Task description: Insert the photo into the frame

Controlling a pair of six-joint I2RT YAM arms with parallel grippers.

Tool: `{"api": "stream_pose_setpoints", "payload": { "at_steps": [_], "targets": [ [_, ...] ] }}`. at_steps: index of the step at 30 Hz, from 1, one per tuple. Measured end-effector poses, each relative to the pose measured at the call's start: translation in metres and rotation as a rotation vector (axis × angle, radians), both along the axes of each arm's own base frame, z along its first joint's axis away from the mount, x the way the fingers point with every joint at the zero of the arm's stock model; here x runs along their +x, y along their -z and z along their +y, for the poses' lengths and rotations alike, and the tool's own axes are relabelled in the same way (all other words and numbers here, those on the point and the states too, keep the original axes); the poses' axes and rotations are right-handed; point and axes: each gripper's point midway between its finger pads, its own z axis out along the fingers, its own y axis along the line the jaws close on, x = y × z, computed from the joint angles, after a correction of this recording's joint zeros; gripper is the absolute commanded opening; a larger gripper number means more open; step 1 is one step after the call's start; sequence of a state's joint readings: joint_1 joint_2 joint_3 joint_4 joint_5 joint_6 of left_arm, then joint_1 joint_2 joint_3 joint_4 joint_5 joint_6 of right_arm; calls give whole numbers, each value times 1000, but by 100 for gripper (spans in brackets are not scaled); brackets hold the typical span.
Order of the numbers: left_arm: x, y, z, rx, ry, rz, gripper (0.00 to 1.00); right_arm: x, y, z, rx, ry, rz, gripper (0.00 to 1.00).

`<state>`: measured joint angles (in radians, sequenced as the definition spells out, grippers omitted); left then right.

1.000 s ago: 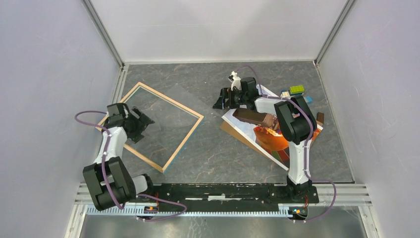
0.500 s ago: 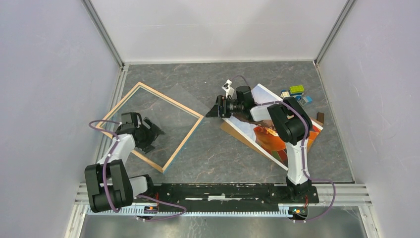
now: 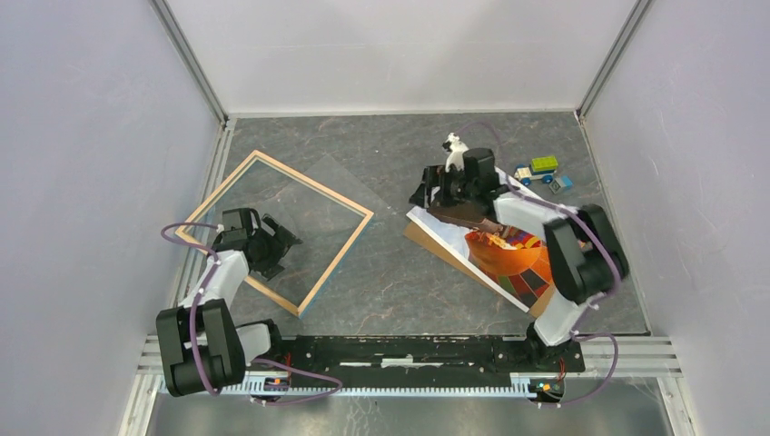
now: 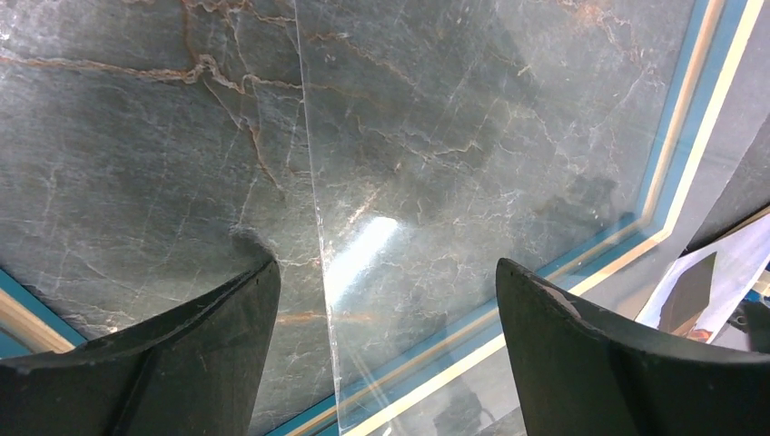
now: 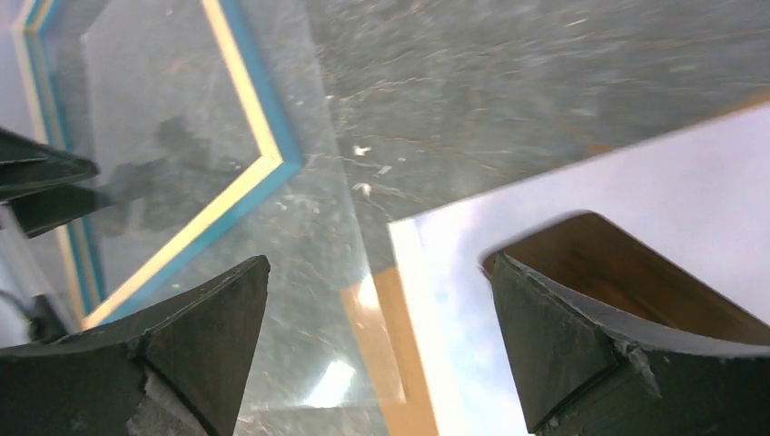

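On the left, our left gripper [image 3: 280,250] hangs with jaws apart over the clear pane [image 3: 304,204] inside the frame [image 3: 318,185], which lies flat on the table [image 3: 390,272]. To the right, our right gripper [image 3: 425,193], jaws likewise apart, hovers over the corner of the photo [image 3: 508,263], which lies face up on a brown sheet [image 3: 425,238].

Far part of the photo [image 3: 507,263] was hidden beneath the right arm [image 3: 581,259], brown board [image 3: 419,234] under it showed only slivers, right wrist view was motion-blurred, coloured bits [image 3: 543,167] beyond were too small to identify

Open table [image 3: 390,272] separates the frame [image 3: 335,264] from the photo [image 3: 513,263]; toy blocks [image 3: 543,165] stand behind the photo.
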<state>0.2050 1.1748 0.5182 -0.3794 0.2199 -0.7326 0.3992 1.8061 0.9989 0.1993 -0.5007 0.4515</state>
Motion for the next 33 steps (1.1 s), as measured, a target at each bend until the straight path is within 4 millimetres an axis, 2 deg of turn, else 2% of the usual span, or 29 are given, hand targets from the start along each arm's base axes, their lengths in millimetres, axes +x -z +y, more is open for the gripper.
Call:
{"api": "stream_pose_setpoints", "payload": {
  "at_steps": [3,6,7,8,12,15,21,26,33],
  "targets": [
    [-1,-2,0,2,1,-13,96,0,-31,-32,-112,82,-110,98],
    [0,-6,-4,-13,12,-30,96,-31,-48,-50,-120,111,-161,98],
    [0,-7,-5,-18,15,-31,96,-45,-45,-54,-100,116,-157,98],
    [0,-7,-6,-27,20,-32,96,-64,-36,-57,-72,122,-126,98],
    [0,-9,-12,-56,35,-41,95,-122,8,-61,49,184,49,98],
    [-2,-5,-15,-80,23,-39,95,-149,28,-62,126,260,153,96],
    [-3,-3,-21,-121,7,-48,95,-147,15,-47,334,343,200,94],
    [-3,-4,-22,-128,-2,-52,96,-146,12,-30,406,362,239,93],
    [-2,-4,-23,-141,-7,-57,95,-145,27,-8,404,405,310,92]
  ]
}}
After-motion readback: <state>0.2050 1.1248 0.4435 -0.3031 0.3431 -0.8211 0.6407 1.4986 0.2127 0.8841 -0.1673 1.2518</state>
